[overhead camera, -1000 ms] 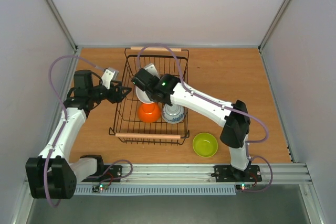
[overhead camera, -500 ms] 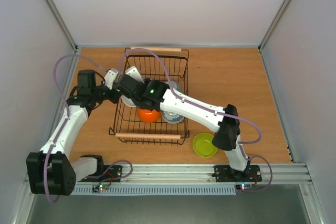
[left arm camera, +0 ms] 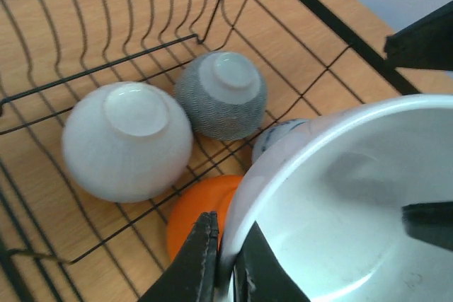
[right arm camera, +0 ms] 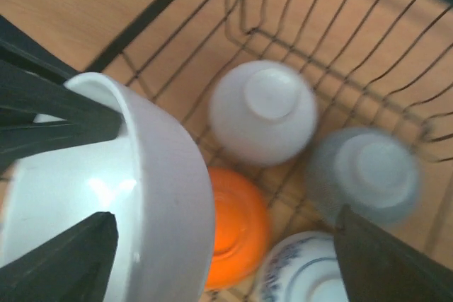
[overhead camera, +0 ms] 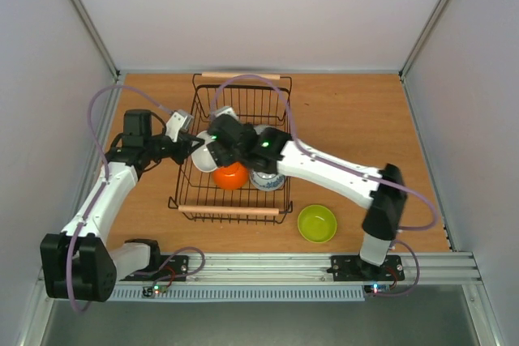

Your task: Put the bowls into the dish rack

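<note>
Ceramic by its look, the white bowl (left arm camera: 340, 196) hangs tilted over the left side of the dish rack (overhead camera: 280, 119). The left tool (left arm camera: 230, 225) pinches its rim, while the right tool (right arm camera: 228, 213) straddles the opposite wall, spread and not gripping. It is probably stiff, slick and chippable, so a firm rim grip suits it. The lime green bowl (overhead camera: 317, 223) sits on the worktop (overhead camera: 365, 119).

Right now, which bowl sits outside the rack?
The lime green bowl, upright on the table just right of the dish rack; the rest are inside the rack or held over it.
</note>
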### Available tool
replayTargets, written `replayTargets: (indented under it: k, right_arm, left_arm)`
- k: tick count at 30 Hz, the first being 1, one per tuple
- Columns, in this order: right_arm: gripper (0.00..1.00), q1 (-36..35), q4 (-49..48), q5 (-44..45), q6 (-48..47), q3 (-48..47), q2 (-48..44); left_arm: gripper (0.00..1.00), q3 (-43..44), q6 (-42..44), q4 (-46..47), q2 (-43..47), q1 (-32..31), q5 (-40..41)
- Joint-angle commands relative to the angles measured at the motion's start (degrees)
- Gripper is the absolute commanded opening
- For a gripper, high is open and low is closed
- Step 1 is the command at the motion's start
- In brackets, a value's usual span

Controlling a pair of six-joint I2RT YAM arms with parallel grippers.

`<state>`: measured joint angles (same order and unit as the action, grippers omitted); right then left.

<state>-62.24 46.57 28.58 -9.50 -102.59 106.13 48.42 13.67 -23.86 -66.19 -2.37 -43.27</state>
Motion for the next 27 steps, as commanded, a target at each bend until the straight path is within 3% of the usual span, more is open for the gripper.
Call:
replayTargets:
  k: [1,4,9,19,23,27]
  right_arm:
    - [0.88,7.0,-12.6,-26.2,5.5,14.2,-12.7]
    - [0.93,10.6,-19.5,-40.3,9.3,21.6,-16.1]
    - [0.98,12.7,-28.5,-51.8,15.6,27.7,-16.5]
    - [0.98,12.8,-38.3,-58.0,20.7,32.6,-15.3]
    - [0.88,12.8,-40.0,-58.6,20.6,32.6,-14.6]
    - [0.62,12.8,-41.1,-57.9,20.4,33.0,-15.1]
  left_arm:
    - [0.0,1.0,-0.2,2.2,1.2,0.7,-4.2]
    - [0.01,1.1,-0.1,2.2,1.2,0.9,-5.0]
    - [0.0,0.8,0.2,2.0,2.0,1.3,-7.3]
    - [0.0,0.0,0.5,2.4,2.8,1.7,-11.3]
    - [0.01,0.2,1.1,1.8,2.6,1.7,-12.8]
    - [0.0,0.2,1.3,1.7,2.6,1.7,-12.9]
